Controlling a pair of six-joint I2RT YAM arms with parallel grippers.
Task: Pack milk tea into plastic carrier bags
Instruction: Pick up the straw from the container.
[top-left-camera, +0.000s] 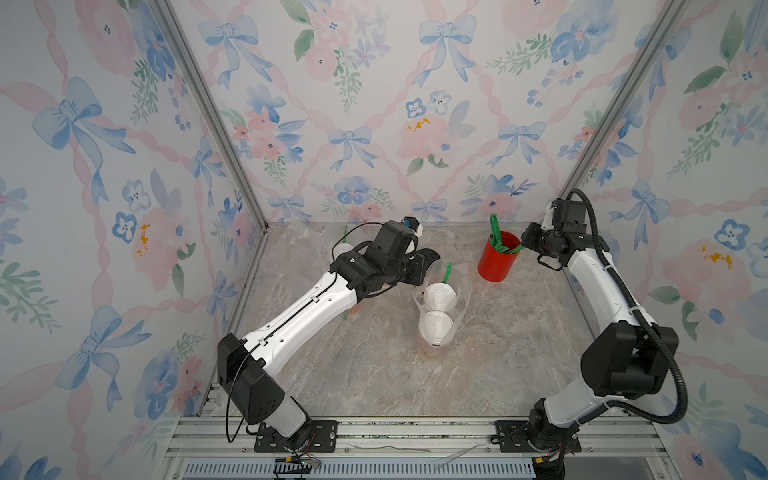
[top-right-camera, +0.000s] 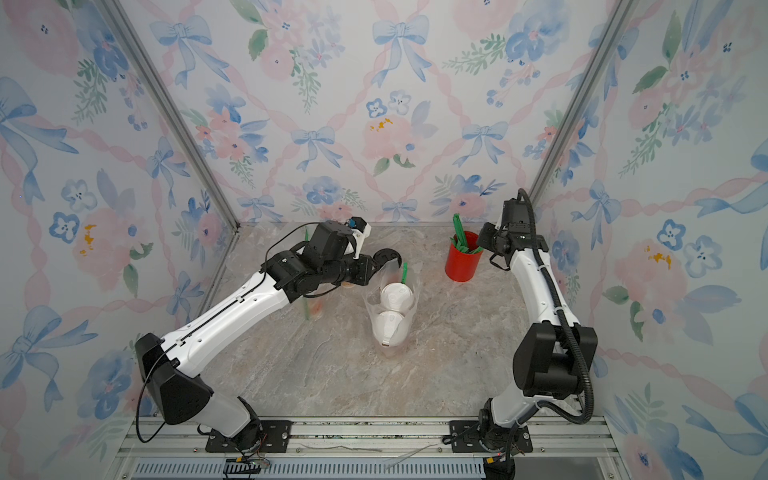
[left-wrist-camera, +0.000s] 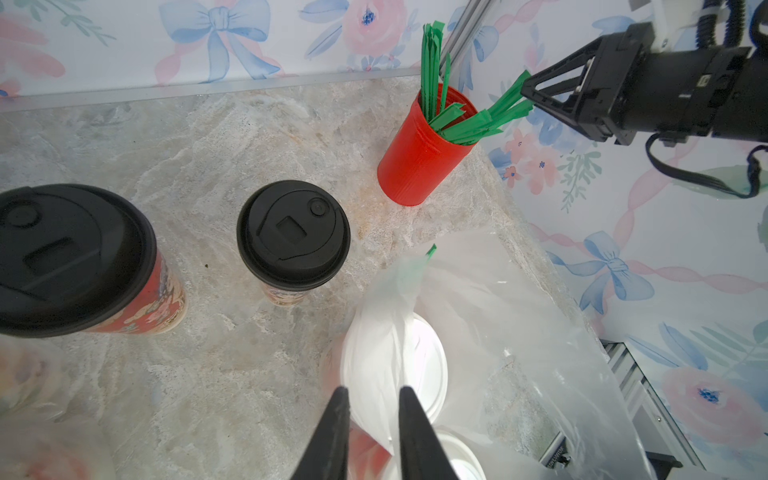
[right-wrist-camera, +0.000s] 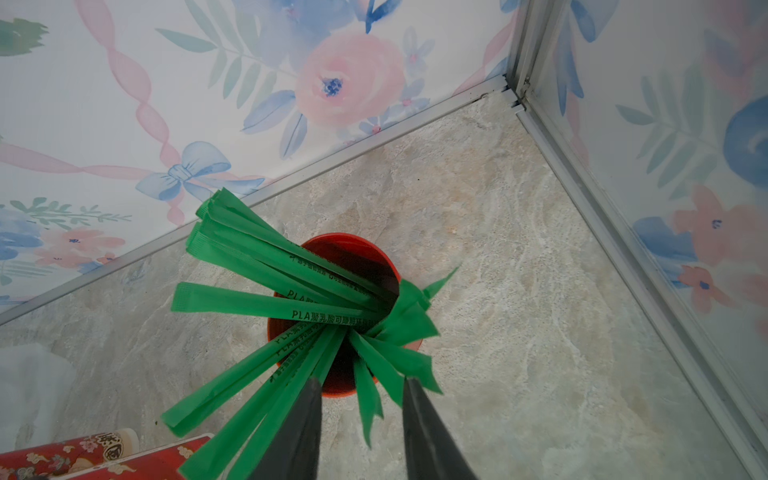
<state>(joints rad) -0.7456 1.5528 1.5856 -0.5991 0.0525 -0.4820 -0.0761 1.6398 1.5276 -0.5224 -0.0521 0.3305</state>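
A clear plastic carrier bag (top-left-camera: 464, 305) (top-right-camera: 417, 286) (left-wrist-camera: 519, 316) stands mid-table with two white-lidded milk tea cups (top-left-camera: 439, 296) (top-right-camera: 397, 297) and a green straw (top-left-camera: 448, 272) inside. My left gripper (top-left-camera: 422, 270) (top-right-camera: 372, 272) (left-wrist-camera: 370, 399) is part open at the bag's bunched handle, just above the cups. Two black-lidded milk tea cups (left-wrist-camera: 293, 232) (left-wrist-camera: 62, 257) stand loose beyond it. My right gripper (top-left-camera: 524, 245) (top-right-camera: 480, 245) (left-wrist-camera: 524, 85) (right-wrist-camera: 361, 384) hangs open over the straws, one green wrapper end between its fingers.
The plain red cup (top-left-camera: 498, 259) (top-right-camera: 462, 259) (left-wrist-camera: 419, 153) (right-wrist-camera: 336, 291) of green straws stands at the back right, near the corner. Another clear bag (top-left-camera: 332, 245) with a white-lidded cup and a straw sits at the back left, partly under the left arm.
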